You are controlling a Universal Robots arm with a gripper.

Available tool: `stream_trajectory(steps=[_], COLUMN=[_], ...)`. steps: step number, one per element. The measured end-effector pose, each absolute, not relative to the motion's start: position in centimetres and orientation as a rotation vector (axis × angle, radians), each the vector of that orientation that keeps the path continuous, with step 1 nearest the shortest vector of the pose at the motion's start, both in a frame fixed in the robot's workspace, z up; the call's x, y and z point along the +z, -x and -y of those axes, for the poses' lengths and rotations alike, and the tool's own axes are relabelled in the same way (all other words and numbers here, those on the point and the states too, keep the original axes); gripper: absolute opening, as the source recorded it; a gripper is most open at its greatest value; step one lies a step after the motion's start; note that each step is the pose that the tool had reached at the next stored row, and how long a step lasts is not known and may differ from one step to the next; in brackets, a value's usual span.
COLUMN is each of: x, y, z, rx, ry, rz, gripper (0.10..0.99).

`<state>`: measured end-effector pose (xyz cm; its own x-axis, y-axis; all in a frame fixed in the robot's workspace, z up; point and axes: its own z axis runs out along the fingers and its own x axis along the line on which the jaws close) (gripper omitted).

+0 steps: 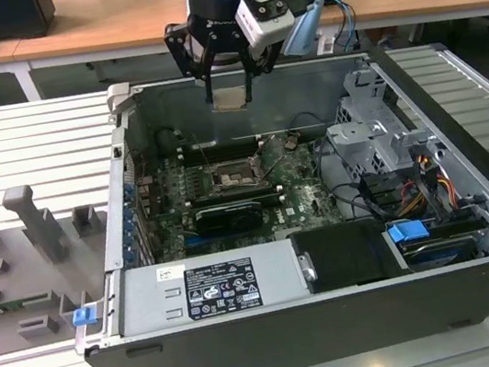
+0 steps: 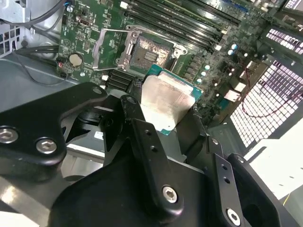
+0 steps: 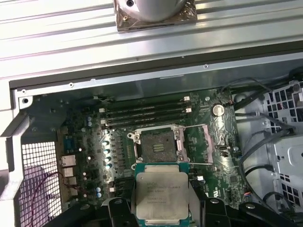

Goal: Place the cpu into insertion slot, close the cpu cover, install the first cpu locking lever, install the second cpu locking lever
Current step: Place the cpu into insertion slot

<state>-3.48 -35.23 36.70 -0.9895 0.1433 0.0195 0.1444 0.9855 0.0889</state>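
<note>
One claw (image 1: 231, 95) clamps cpu (image 3: 162, 196) by two edges, hanging clear above uncovered insertion slot (image 3: 158, 146).

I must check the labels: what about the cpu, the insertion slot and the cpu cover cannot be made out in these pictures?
- The cpu: its underside is hidden in every view; in the second wrist view the gripper covers its near part.
- The insertion slot: in the exterior view it is too small to judge its contacts.
- The cpu cover: in the first wrist view its hinge is too small to see.
</note>
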Motion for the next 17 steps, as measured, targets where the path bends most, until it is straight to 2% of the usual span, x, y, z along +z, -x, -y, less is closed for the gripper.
stream_trajectory(steps=[17], x=[36.57], y=[3.48], z=[35.23], rx=[-0.142], ry=[0.379], rz=[3.107], gripper=[0.537])
